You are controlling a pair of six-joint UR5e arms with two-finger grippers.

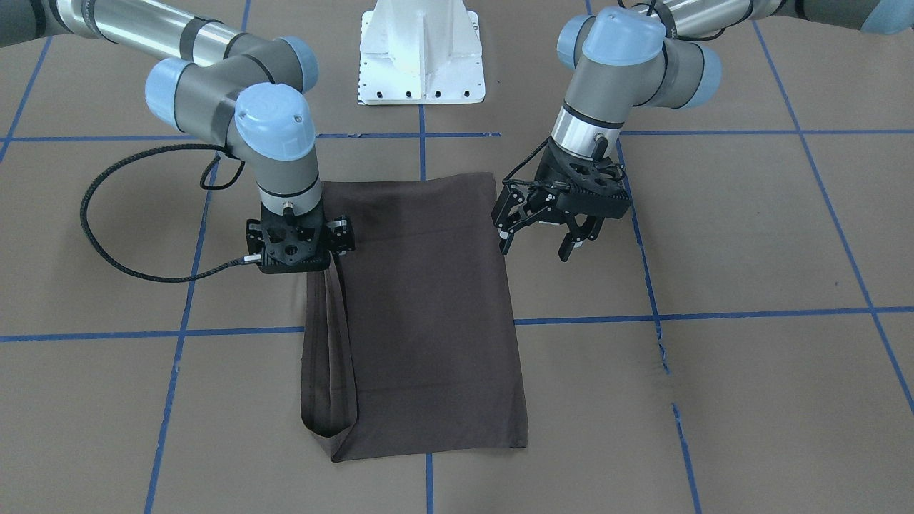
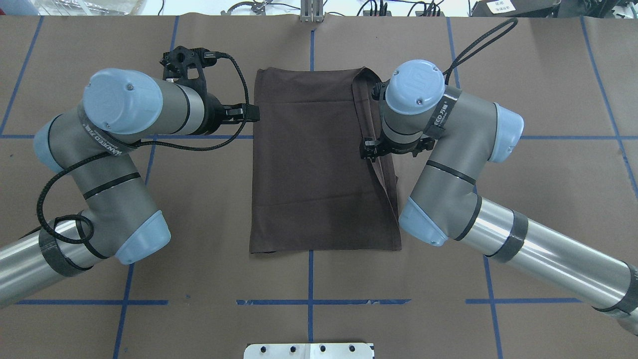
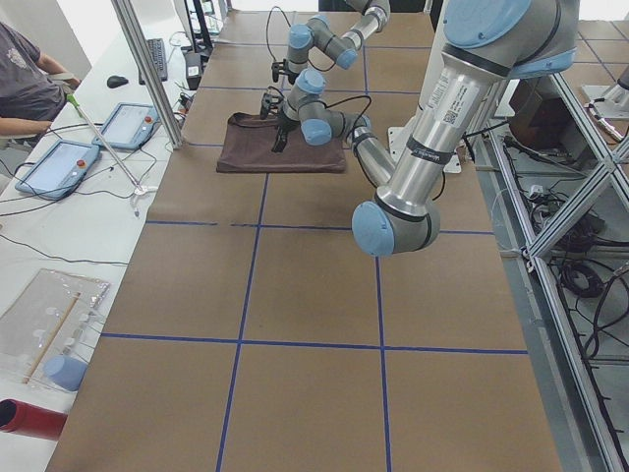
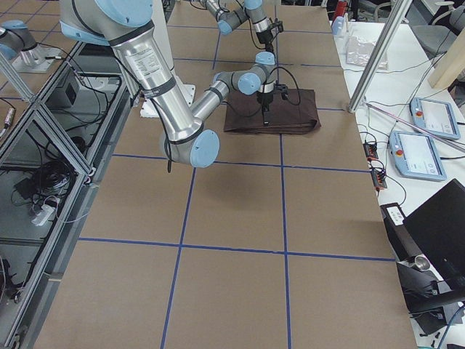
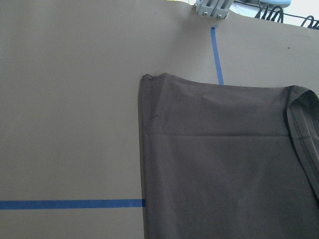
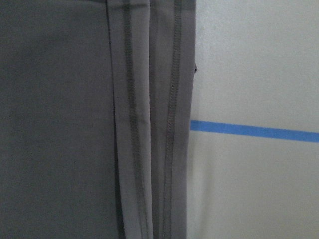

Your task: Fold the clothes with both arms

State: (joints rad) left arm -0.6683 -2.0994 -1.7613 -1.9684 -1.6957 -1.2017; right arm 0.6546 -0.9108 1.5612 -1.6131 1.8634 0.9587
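Brown-grey cotton, the T-shirt lies in the middle of the table, already brought in to a long flat rectangle, with collar and sleeves out of sight. Along the side nearer the right arm runs a narrow hemmed band with double stitching, doubled over on top of the panel and rounded at its far end.

The right hand points straight down over that band, a little way above the cloth. Its body hides much of the fingers, so I cannot tell whether they are open, but it is merely poised, not pinching fabric.

The left hand hangs just beside the opposite long edge, tilted, its fingers spread apart and holding nothing.

By my reading the cloth will be light, limp and quick to sag (thin jersey gives no help from stiffness), and the stacked layers may slide over one another if only the top one is caught. The best hold is likely at the two corners of one short end, nipping every layer, both hands lifting level.
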